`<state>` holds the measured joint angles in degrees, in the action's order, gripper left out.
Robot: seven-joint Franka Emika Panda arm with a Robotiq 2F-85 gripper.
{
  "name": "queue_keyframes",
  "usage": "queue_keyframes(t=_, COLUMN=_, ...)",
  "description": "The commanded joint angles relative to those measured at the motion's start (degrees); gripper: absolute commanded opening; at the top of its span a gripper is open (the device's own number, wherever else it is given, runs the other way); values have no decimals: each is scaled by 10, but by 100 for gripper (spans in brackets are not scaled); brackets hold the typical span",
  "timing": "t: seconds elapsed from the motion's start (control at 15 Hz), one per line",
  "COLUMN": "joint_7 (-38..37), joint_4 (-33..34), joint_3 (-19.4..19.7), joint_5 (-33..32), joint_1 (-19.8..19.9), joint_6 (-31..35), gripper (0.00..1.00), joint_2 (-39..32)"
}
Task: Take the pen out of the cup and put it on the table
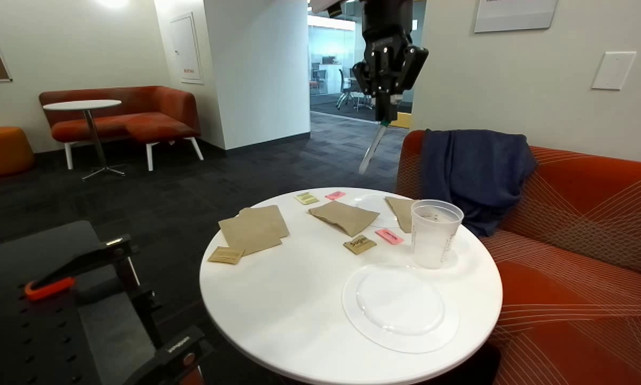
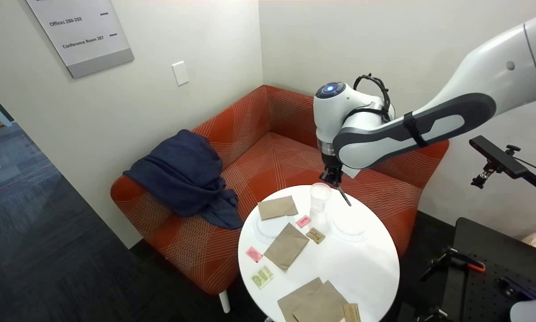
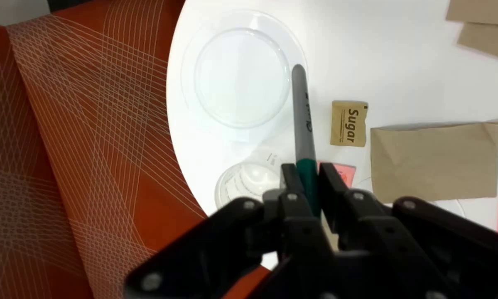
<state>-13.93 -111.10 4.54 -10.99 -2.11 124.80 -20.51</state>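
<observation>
Likely light, stiff and slick, the slim grey plastic pen [image 3: 304, 131] is clamped by its green end in the black gripper [image 3: 308, 170] — tip towards wrist-view twelve o'clock.

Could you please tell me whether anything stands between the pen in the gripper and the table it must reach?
Possibly the clear plate: in the wrist view, the tip of the pen shows against its rim, with the cup nearby. Nothing else visible seems directly in the way down to the table.
</observation>
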Motion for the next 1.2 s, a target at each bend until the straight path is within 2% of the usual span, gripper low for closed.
queue_keyframes(t=0.0, joint_7=55, joint_4=25, joint_3=-12, joint_5=-2, joint_1=3, joint_6=-18, gripper=4, joint_2=-24)
queue_keyframes(t=0.6, joint_7=150, joint_4=22, joint_3=-44, joint_5=4, joint_1=2, joint_6=23, gripper=4, joint_2=-72)
queue_keyframes(t=1.13, joint_7=186, joint_4=56, joint_3=-59, joint_5=-2, joint_1=-11, joint_6=39, gripper=4, joint_2=-137)
